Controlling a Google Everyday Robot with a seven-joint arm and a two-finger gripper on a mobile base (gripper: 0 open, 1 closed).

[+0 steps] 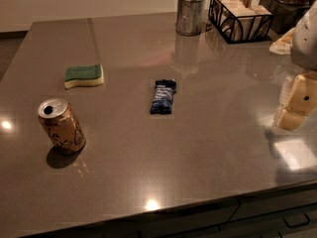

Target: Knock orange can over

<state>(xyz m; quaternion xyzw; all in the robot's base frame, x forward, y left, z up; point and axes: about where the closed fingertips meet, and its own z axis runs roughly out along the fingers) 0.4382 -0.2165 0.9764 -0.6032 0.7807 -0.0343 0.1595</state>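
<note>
The orange can (61,126) stands upright at the front left of the grey countertop (198,152). It is orange-tan with dark scribbled markings and a silver top with a pull-tab hole. My gripper (296,102) is at the far right edge of the camera view, above the counter's right side, far from the can. Only its pale cream parts show, partly cut off by the frame edge.
A green and yellow sponge (84,76) lies behind the can. A dark blue snack packet (163,96) lies mid-counter. At the back stand a grey metal cup of white swabs (190,11) and a black wire basket (240,16) of packets. Drawers run below the front edge.
</note>
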